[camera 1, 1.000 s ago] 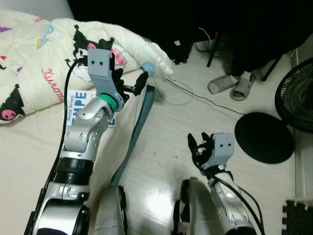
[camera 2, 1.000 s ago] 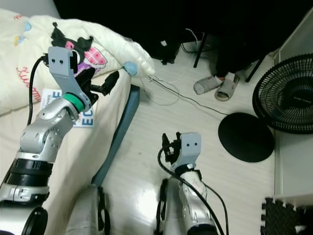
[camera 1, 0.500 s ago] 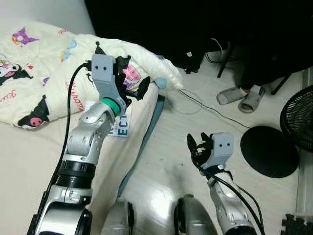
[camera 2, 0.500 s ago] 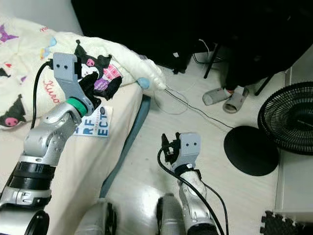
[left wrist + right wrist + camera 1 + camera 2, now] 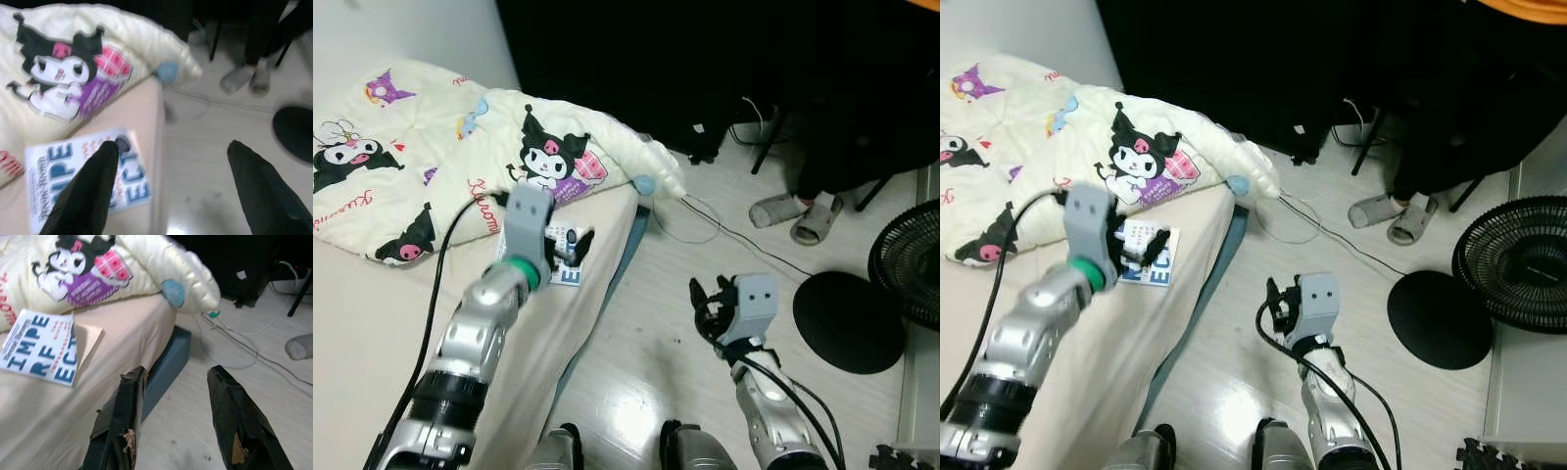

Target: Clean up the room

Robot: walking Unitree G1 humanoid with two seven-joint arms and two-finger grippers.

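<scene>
Jaws apart, left gripper (image 5: 168, 183) over book (image 5: 73, 174)

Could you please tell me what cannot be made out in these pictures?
- Book cover: small print blurred in both wrist views; the left tool covers part of it.
- Person by the slippers: body lost in darkness, eye views.
- Fan: cut off by the right edge.
- Small blue thing on the blanket: too small to identify.
</scene>
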